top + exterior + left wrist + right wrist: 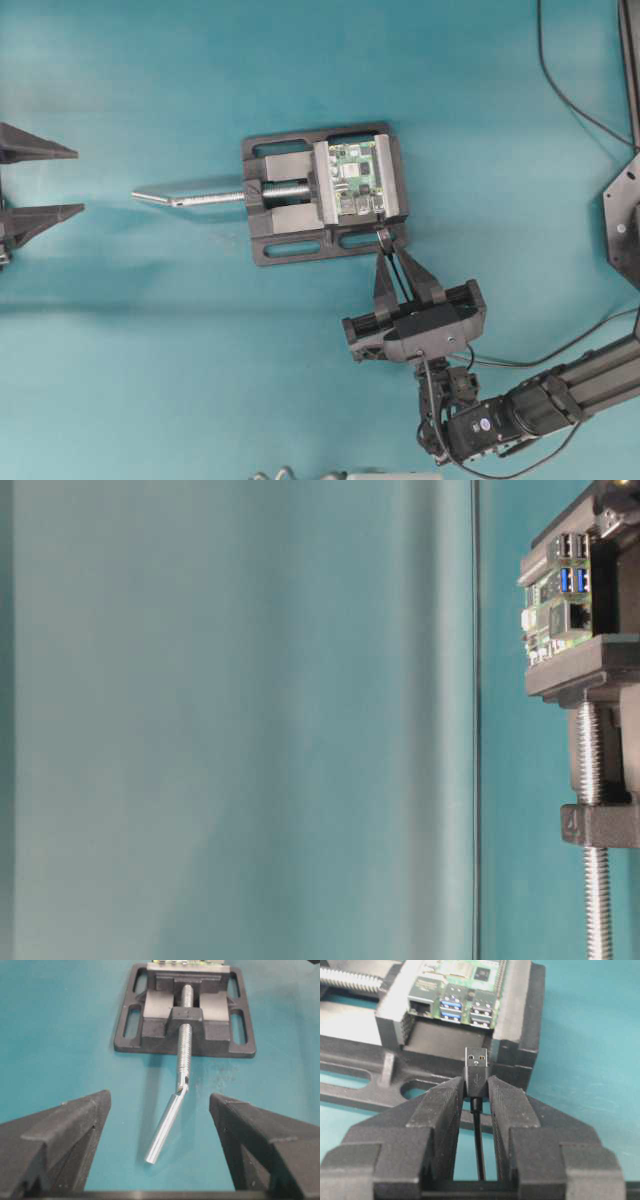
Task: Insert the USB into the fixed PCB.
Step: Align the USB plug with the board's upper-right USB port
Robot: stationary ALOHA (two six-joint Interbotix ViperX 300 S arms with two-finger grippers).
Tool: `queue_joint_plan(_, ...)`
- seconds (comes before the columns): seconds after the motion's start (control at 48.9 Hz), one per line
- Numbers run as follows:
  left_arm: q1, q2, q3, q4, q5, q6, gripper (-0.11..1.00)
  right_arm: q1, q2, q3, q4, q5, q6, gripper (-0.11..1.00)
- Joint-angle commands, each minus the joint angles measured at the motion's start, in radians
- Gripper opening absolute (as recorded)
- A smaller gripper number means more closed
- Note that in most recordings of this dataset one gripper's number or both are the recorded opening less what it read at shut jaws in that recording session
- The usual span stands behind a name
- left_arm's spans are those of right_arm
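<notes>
The USB [476, 1067] sits at the centre of the right wrist view, its dark moulded body pinched between the two fingers of the right gripper [476, 1091] and its silver metal shell sticking out free ahead of them, the thin black cable [478, 1145] trailing back between the fingers. Held this way the shell is left bare for entry, and it points toward the row of silver ports on the edge of the fixed PCB [465, 990] in the upper part of the same frame; it is not yet in any port and looks to sit lower than them, level with the black vise [520, 1015] wall. That vise clamps the green board, probably so that it cannot slide under a push. In the overhead view the right gripper [390, 245] reaches up from the lower right to the vise's lower edge, while the screw rod [205, 198] juts left. The left gripper [78, 180] waits at the left edge, jaws spread wide and holding nothing, well apart from the work.
</notes>
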Motion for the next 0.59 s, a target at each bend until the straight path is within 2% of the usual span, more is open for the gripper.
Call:
queue_joint_plan(0.0,0.002,0.012,-0.012,0.002,-0.009,0.002,0.96,-0.003,-0.017,-0.017,-0.006,-0.011,0.002,0.21)
queue_joint_plan(0.573,0.002,0.012,-0.012,0.002,-0.009,0.002,0.96,-0.043,-0.026,-0.037,0.005,-0.017,-0.017,0.21)
